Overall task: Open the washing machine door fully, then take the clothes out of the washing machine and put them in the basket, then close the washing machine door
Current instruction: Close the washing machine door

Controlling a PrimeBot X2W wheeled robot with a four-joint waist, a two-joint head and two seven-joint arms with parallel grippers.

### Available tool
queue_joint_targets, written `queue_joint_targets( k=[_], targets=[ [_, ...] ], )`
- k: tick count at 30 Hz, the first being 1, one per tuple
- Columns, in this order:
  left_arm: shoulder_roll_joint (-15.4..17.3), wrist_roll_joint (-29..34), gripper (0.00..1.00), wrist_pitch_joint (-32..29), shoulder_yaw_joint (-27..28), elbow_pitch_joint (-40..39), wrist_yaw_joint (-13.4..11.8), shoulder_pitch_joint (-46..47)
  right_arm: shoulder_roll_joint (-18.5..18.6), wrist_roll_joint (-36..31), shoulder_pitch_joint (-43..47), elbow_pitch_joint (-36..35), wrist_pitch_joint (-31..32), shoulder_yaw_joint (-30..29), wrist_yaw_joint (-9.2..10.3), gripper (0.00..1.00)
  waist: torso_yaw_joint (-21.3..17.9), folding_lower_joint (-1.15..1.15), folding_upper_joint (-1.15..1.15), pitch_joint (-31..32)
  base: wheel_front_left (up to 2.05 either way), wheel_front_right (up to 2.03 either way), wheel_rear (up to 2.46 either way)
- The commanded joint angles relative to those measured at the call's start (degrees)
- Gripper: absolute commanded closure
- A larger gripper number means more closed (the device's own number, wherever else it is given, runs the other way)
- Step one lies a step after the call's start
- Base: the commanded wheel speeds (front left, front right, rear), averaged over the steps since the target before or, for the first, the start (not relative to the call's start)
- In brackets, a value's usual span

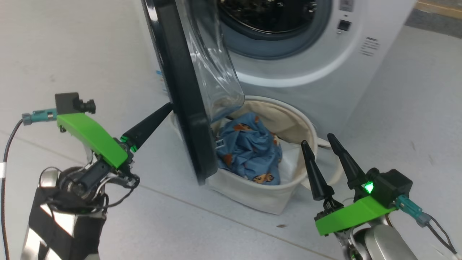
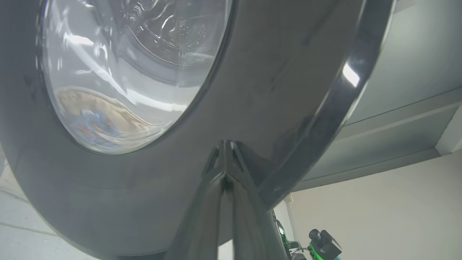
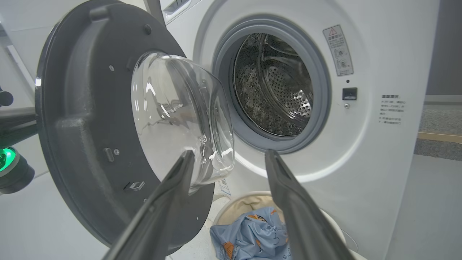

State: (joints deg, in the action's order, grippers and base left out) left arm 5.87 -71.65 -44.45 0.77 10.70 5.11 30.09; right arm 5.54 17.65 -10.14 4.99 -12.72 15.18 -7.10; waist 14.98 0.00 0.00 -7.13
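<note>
The white washing machine point(image 1: 325, 68) stands at the top with its steel drum point(image 3: 276, 85) bare. Its black-rimmed door point(image 1: 182, 94) hangs partly open, edge-on to the head view, glass bowl point(image 3: 180, 115) bulging toward the drum. My left gripper point(image 1: 169, 106) is shut, its tips pressed against the door's outer face point(image 2: 223, 144). The light blue bear-print clothes point(image 1: 249, 150) lie crumpled in the cream basket point(image 1: 249, 193) in front of the machine, just right of the door. My right gripper point(image 1: 319, 139) stands open and empty beside the basket's right rim, seen open in the right wrist view point(image 3: 227, 155).
Pale grey floor point(image 1: 72, 54) spreads on both sides of the machine. The door's lower edge hangs over the basket's left rim. A white sheet point(image 1: 290, 162) lies in the basket under the clothes. A strip of darker flooring point(image 3: 438, 121) lies behind the machine at the right.
</note>
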Motion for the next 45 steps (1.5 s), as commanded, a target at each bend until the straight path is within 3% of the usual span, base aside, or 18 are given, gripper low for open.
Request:
queue_joint_targets(
  k=[1, 9, 14, 23, 31, 32, 33, 41, 45],
  targets=[
    [0.7, 0.4, 1.00, 1.0, 1.5, -4.0, 0.5, 1.0, -0.9, -0.4, -0.5, -2.2, -0.8, 0.8, -0.39, 0.00, -4.1, 0.00, 0.00, -0.8, 0.00, 0.00, 0.00],
    [-0.3, 2.1, 1.00, 5.3, 0.9, -6.5, 1.5, 0.7, -2.0, -0.2, -1.6, -1.7, -1.7, 1.7, -0.39, 0.00, -12.8, 0.00, 0.00, -2.3, 0.00, 0.00, 0.00],
    [-0.3, 2.3, 1.00, 6.5, 1.1, -6.1, 1.7, 1.5, -2.3, 0.5, -2.1, -1.0, -2.1, 2.2, -0.39, 0.00, -16.3, 0.00, 0.00, -2.4, 0.00, 0.00, 0.00],
    [0.9, 2.3, 1.00, 7.5, 2.4, -6.4, 1.8, 0.5, -2.6, 1.1, -1.8, -0.5, -2.3, 2.1, -0.39, 0.00, -15.4, 0.00, 0.00, -1.8, 0.00, 0.00, 0.00],
    [1.9, 2.7, 1.00, 8.7, 3.4, -7.2, 2.0, -2.9, -2.6, 1.0, -1.2, -0.5, -2.3, 2.1, -0.39, 0.00, -12.1, 0.00, 0.00, -0.2, 0.00, 0.00, 0.00],
    [2.0, 3.0, 0.11, 9.0, 3.5, -7.3, 2.0, -3.3, -2.6, 1.0, -1.1, -0.5, -2.3, 2.2, -0.39, 0.00, -11.8, 0.00, 0.00, 0.1, 0.00, 0.00, 0.00],
    [2.0, 3.1, 0.00, 9.2, 3.5, -7.4, 2.0, -3.7, -2.6, 1.1, -1.0, -0.5, -2.3, 2.1, -0.39, 0.00, -11.5, 0.00, 0.00, 0.3, 0.00, 0.00, 0.00],
    [2.8, 4.4, 0.00, 11.2, 3.3, -9.1, 2.2, -6.4, -2.4, 1.1, -0.4, -0.2, -2.3, 2.4, -0.39, 0.00, -9.7, 0.00, 0.00, 2.1, 0.00, 0.00, 0.00],
    [10.5, 15.5, 0.00, 21.2, -3.0, -15.5, 2.3, -9.2, -2.2, 0.9, -0.5, -0.7, -2.3, 2.1, -0.39, 0.00, -9.1, 0.00, 0.00, 1.8, 0.00, 0.00, 0.00]
  ],
)
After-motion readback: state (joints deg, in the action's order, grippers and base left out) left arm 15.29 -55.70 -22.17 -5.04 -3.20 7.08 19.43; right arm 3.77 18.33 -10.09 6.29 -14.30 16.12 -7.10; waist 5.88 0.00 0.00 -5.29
